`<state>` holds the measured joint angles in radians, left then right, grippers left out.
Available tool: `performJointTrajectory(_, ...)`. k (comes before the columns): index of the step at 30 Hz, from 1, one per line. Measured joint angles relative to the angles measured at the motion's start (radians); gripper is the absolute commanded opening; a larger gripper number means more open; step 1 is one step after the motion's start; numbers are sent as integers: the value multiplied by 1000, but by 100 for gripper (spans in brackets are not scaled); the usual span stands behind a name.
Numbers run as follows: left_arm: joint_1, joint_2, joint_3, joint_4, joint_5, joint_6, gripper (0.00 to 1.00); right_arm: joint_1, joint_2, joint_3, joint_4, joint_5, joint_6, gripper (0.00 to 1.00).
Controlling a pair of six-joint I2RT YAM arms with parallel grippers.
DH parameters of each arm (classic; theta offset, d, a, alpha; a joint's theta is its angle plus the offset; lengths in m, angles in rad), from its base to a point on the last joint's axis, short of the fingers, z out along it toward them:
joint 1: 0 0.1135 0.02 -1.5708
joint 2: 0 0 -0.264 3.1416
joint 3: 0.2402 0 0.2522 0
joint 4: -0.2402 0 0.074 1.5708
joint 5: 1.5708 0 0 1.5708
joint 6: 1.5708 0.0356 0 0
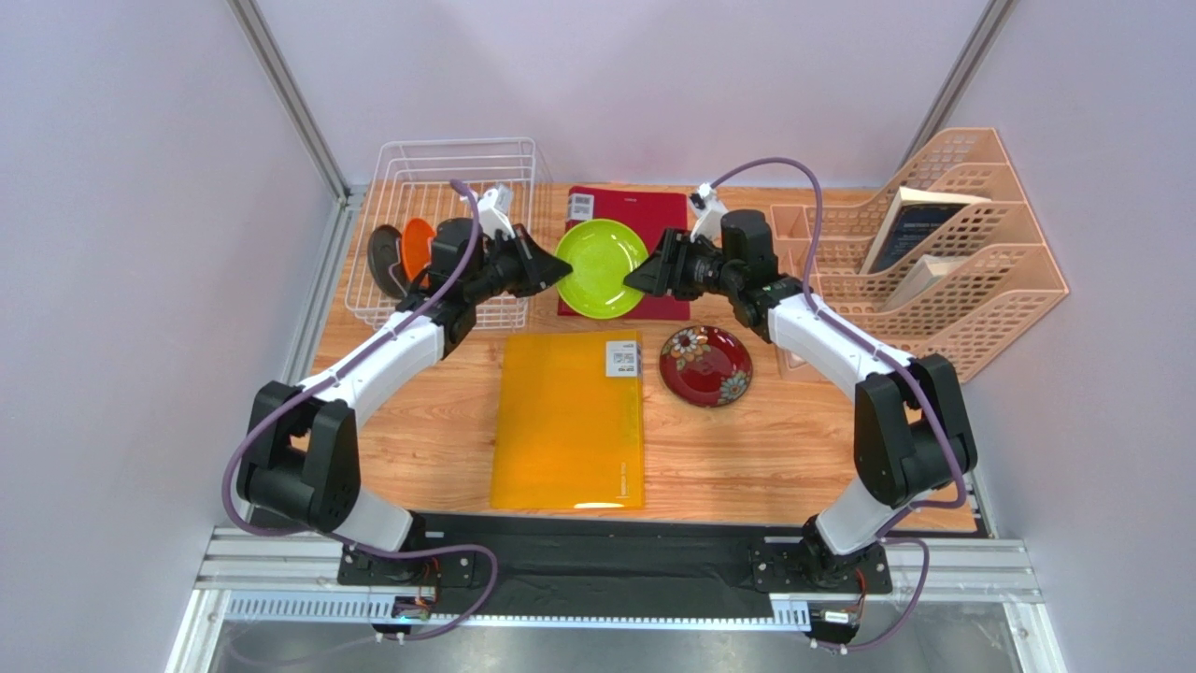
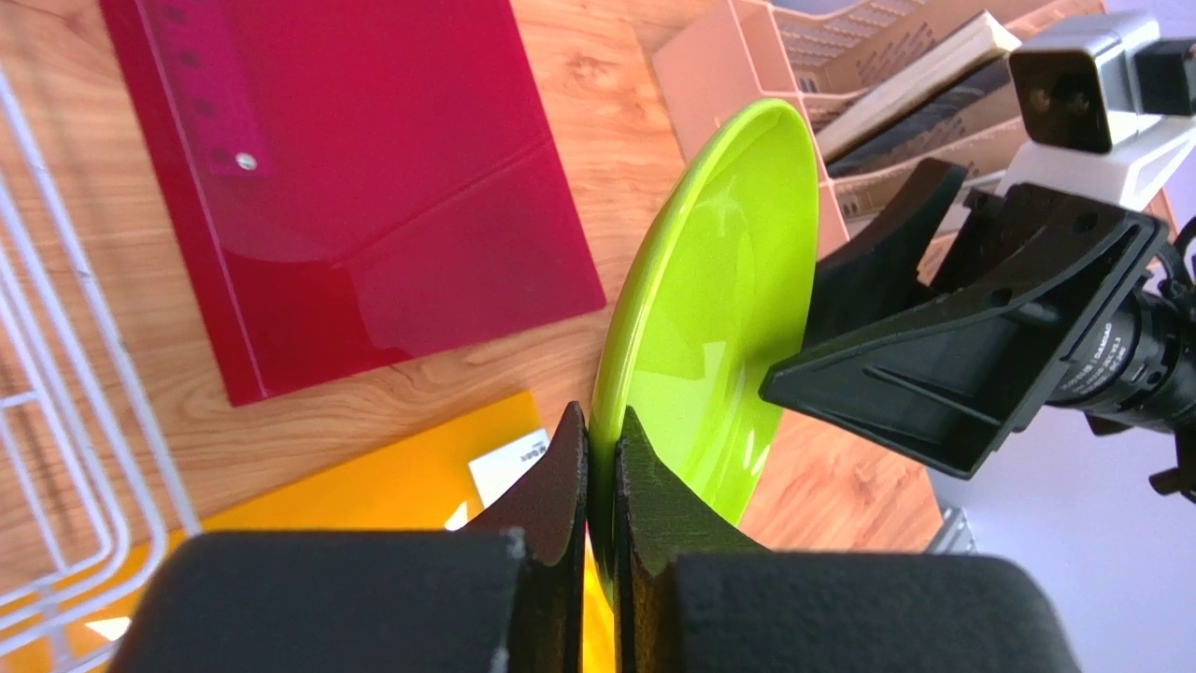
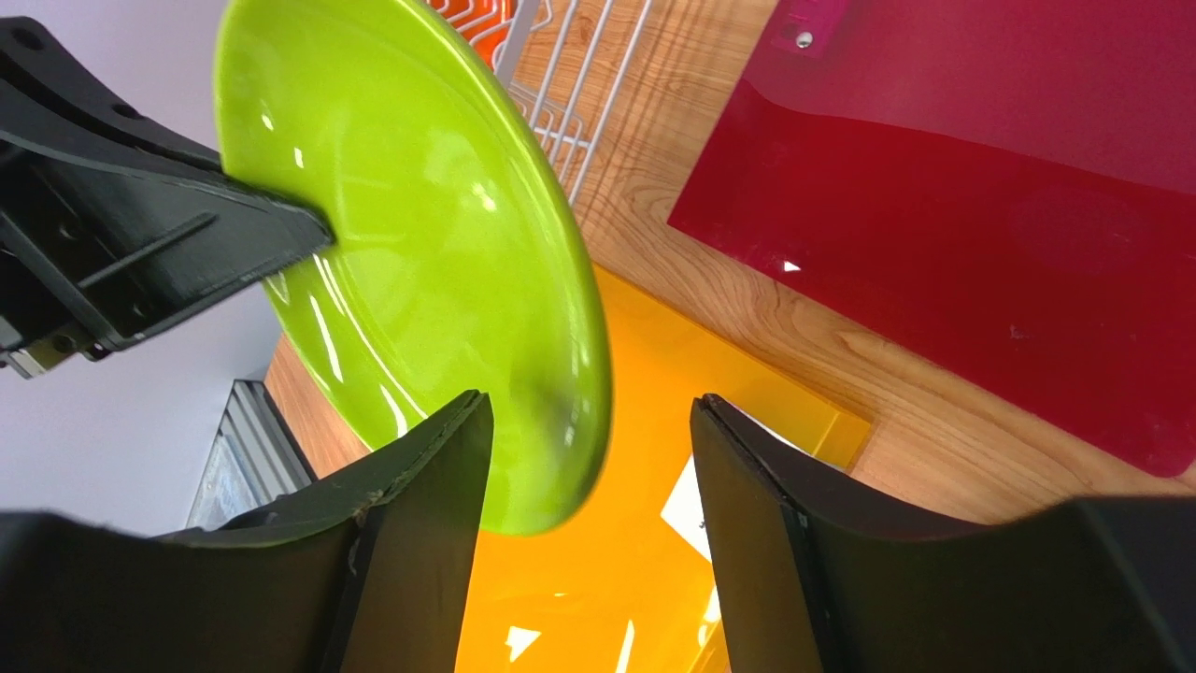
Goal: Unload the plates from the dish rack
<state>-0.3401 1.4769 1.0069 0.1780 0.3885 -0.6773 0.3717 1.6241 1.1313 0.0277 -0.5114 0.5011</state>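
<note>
— Grippers first: how did they stand from above?
— Left gripper [image 1: 541, 264] was clamped on the left rim of the lime green plate [image 1: 601, 267]. Right gripper [image 1: 649, 269] was at the plate's right rim. The plate hung between them, clear of the desk [image 1: 421, 421], and overlapped the red folder [image 1: 639, 208] in that view.
— And the other plates?
— The orange plate [image 1: 416, 246] and the dark teal-grey plate [image 1: 382, 255] stood in the near-left part of the dish rack [image 1: 456, 161], at the far left of the desk. The dark red floral plate [image 1: 706, 365] lay flat on the desk, just right of the yellow folder [image 1: 569, 421]. The peach file organiser [image 1: 969, 281] sat at the far right.
— What did the left wrist camera show?
— Its gripper [image 2: 601, 421] was nearly closed, with only the green rim [image 2: 607, 379] pinched between the fingers. The plate [image 2: 716, 295] looked nearly edge-on. The right gripper's black fingers [image 2: 969, 365] reached in on either side of the opposite rim.
— Had the right one closed?
— No. From the right wrist its gripper [image 3: 590, 407] was spread wide, and the plate's edge [image 3: 562, 463] sat between the fingers, closer to the left finger [image 3: 421, 519], with a clear gap to the other. White rack wire [image 3: 576, 98] and a sliver of orange [image 3: 470, 11] showed beyond the plate.
</note>
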Motion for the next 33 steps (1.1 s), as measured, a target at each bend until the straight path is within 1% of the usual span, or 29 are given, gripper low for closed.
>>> performJointTrajectory(3, -11, 14, 0, 6, 7, -7, 0, 0, 1, 1, 13, -7, 4, 59)
performJointTrajectory(4, -14, 18, 0, 6, 8, -9, 0, 0, 4, 2, 19, -10, 7, 56)
performJointTrajectory(5, -17, 20, 0, 7, 11, -10, 0, 0, 9, 5, 23, -14, 9, 51)
performJointTrajectory(6, -19, 21, 0, 8, 13, -12, 0, 0, 14, 7, 24, -19, 11, 43)
performJointTrajectory(7, -20, 24, 0, 15, 19, -14, 0, -1, 22, 8, 32, -26, 16, 18)
performJointTrajectory(8, -21, 26, 0, 22, 24, -15, 0, -3, 29, 8, 42, -34, 20, 0)
performJointTrajectory(10, -18, 32, -4, 28, 12, -5, 0, -10, 42, 6, 64, -74, 52, 0)
performJointTrajectory(11, -6, 39, -11, 36, 23, -13, 6, -26, 43, 6, 87, -117, 75, 0)
performJointTrajectory(12, -3, 50, -13, 47, 25, -20, 32, -35, 42, 3, 106, -132, 76, 0)
performJointTrajectory(14, -5, 62, -13, 64, 30, -22, 54, -48, 40, -17, 126, -147, 82, 0)
performJointTrajectory(15, -10, 65, -13, 65, 35, -21, 69, -52, 40, -29, 128, -142, 82, 0)
performJointTrajectory(16, -16, 68, -13, 63, 41, -21, 73, -58, 38, -41, 127, -128, 81, 0)
performJointTrajectory(17, -23, 68, -13, 58, 40, -19, 76, -64, 34, -57, 121, -116, 78, 0)
performJointTrajectory(18, -27, 68, -13, 51, 39, -7, 77, -70, 25, -70, 102, -102, 74, 0)
performJointTrajectory(22, -38, 64, -11, -12, -30, 69, 79, -130, -53, -117, -53, 3, 25, 0)
performJointTrajectory(25, -38, 40, -9, -89, -147, 153, 82, -175, -128, -144, -165, 92, -8, 0)
performJointTrajectory(28, -38, -4, -9, -144, -296, 243, 84, -204, -183, -167, -257, 172, -31, 0)
performJointTrajectory(30, -37, -41, -9, -163, -395, 295, 88, -208, -208, -191, -312, 215, -40, 0)
performJointTrajectory(33, -37, -89, -9, -165, -515, 362, 91, -209, -222, -224, -377, 255, -47, 0)
